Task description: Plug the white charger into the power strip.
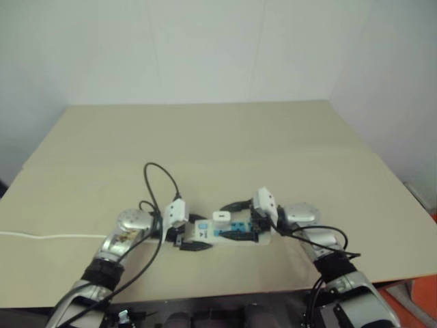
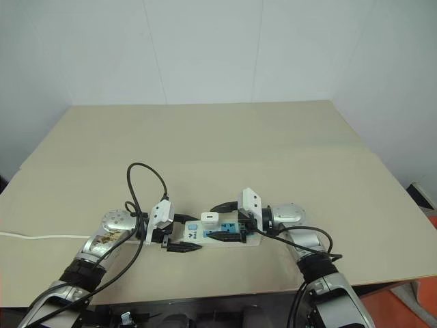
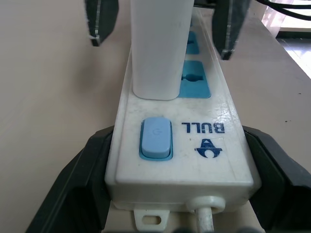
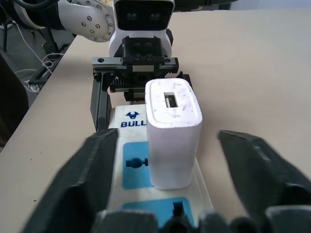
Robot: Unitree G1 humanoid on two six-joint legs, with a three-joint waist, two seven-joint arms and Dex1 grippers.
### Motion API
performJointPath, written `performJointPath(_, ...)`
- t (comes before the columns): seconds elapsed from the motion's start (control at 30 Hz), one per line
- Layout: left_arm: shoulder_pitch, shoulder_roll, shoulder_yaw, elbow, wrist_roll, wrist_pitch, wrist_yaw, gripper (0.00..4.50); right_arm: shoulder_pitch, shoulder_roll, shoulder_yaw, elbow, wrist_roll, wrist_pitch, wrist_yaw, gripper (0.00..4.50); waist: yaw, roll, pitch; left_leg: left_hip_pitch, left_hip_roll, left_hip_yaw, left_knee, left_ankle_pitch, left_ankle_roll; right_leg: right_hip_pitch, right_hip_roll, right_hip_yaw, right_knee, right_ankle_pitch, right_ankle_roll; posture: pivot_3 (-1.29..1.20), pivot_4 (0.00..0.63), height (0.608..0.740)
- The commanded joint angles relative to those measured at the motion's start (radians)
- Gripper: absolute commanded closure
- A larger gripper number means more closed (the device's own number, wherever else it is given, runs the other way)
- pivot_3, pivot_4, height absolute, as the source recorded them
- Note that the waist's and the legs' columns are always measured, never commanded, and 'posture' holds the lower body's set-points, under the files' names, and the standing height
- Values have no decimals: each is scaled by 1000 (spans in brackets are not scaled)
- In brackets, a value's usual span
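A: On the left, the left gripper has its two black fingers clamped on either side of the switch end of the long white glossy plastic power strip, pinning it to the matte beige table. A thin white cord trails off to the left edge.

B: And in the middle, look at that: the small white smooth-sided cube charger stands upright in the blue socket next to the pale blue rocker switch, apparently seated flush.

A: So the plugging looks done?

B: I'd judge so. Two blue socket faces to its right sit bare.

A: Over on the right, the right gripper has its black fingers spread wide, one each side of the charger, touching nothing.

B: What's left, I reckon, is backing both arms away.
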Motion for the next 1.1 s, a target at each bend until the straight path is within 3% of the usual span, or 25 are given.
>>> performJointPath(0.03,6,27,16,-17,15,26,15,840,45,-12,43,74,-72,51,-2,3,-1,-1,-1,0,0,0,0,0,0,0,0,0,0,0,0,0,150,740)
performJointPath(0.13,8,32,32,-59,-18,62,5,24,39,-16,41,73,-77,58,-7,0,-3,-2,-1,0,0,0,0,0,0,0,0,0,0,0,0,0,150,740)
performJointPath(0.33,23,83,72,-188,-108,159,-50,24,9,-80,-54,18,-10,133,-2,0,5,-2,-1,0,0,-1,0,0,0,0,-1,0,0,0,0,0,150,740)
performJointPath(0.53,57,148,95,-283,-176,245,-101,24,19,-223,-169,-138,84,252,29,0,22,1,6,-6,0,0,-1,0,0,-5,-1,-1,-3,0,0,0,150,740)
performJointPath(0.63,78,182,129,-318,-203,257,-108,24,33,-296,-243,-236,153,346,30,0,15,4,10,-19,0,0,-1,0,0,-20,-1,1,-1,0,0,0,150,740)
performJointPath(1.1,187,424,348,-393,-279,295,-144,24,234,-577,-487,-512,293,513,52,0,20,6,24,-23,0,2,-1,0,0,-23,-1,0,-3,-1,0,0,150,740)
